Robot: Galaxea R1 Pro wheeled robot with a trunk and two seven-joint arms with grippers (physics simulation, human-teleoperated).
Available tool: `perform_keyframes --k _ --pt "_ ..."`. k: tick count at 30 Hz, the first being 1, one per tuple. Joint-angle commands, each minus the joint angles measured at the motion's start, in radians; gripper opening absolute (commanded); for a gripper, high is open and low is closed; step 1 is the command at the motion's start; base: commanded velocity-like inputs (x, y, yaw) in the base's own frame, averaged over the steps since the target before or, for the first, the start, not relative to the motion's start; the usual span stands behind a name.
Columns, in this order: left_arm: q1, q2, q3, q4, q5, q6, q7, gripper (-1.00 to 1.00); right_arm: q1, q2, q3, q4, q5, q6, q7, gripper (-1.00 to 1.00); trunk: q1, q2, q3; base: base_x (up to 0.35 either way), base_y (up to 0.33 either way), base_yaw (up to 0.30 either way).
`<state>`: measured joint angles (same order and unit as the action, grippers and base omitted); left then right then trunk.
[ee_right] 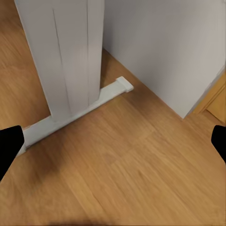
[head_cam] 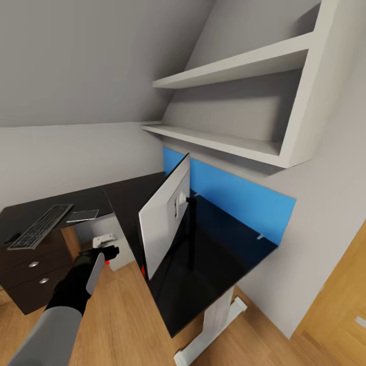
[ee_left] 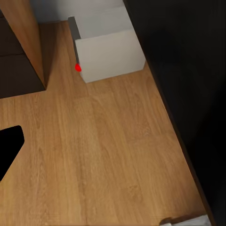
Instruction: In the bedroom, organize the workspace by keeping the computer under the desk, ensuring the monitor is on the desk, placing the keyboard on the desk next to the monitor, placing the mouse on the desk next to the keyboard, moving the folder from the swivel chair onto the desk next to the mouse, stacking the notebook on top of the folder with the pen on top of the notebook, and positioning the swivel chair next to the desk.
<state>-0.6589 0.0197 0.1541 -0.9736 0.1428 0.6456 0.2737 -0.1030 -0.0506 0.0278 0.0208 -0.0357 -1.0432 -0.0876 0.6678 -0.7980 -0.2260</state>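
The black L-shaped worktop (head_cam: 127, 195) is filling the corner under two white wall shelves (head_cam: 223, 142), with a blue panel (head_cam: 239, 195) running along the wall behind it. The white-backed flat monitor (head_cam: 165, 216) is standing upright on the worktop on its thin dark stand, its back turned toward the room. Further along the worktop, the dark grey keyboard (head_cam: 40, 226) is lying flat near the front edge, and a thin grey rectangular folder-like sheet (head_cam: 82, 215) is lying just beside it. Below, the white boxy computer case (ee_left: 106, 49) with a small red light is sitting on the wooden floor (ee_left: 108, 150) under the worktop, beside a dark brown drawer cabinet (head_cam: 30, 277). The left gripper (head_cam: 104, 252) is hanging low over the floor near that case; I cannot tell whether its fingers are spread or pressed together. In the right wrist view, the right gripper's black fingers (ee_right: 9, 146) are standing wide apart at the two edges, above the worktop's white leg and foot (ee_right: 75, 113).
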Motion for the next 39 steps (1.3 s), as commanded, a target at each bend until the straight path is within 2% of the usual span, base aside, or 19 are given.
perform_keyframes --k 1,15,25,31,39 --pt "-0.001 0.0 -0.001 0.014 0.011 -0.012 0.007 1.0 -0.001 -0.001 0.004 0.002 -0.003 -0.004 -0.003 1.0 0.001 -0.001 -0.001 0.227 0.028 -0.001" --pt "-0.001 -0.005 -0.002 0.071 0.012 -0.038 0.008 1.0 -0.001 -0.009 0.004 0.002 -0.003 -0.004 -0.001 1.0 0.001 -0.001 -0.001 0.047 0.006 0.0" --pt "-0.001 -0.011 -0.003 0.097 0.013 -0.052 0.006 1.0 -0.001 -0.002 0.004 0.002 -0.003 -0.004 -0.004 1.0 0.001 -0.001 0.0 0.0 0.0 -0.029" --pt "-0.001 -0.018 -0.005 0.147 0.012 -0.133 0.004 1.0 -0.001 -0.002 0.005 0.002 -0.003 -0.003 -0.001 1.0 0.001 -0.001 0.006 0.0 0.0 -0.158" --pt "-0.001 -0.017 -0.004 0.153 0.011 -0.148 0.004 1.0 -0.001 -0.002 0.006 0.002 -0.003 -0.002 0.0 1.0 0.001 -0.001 0.007 0.112 0.011 -0.035"
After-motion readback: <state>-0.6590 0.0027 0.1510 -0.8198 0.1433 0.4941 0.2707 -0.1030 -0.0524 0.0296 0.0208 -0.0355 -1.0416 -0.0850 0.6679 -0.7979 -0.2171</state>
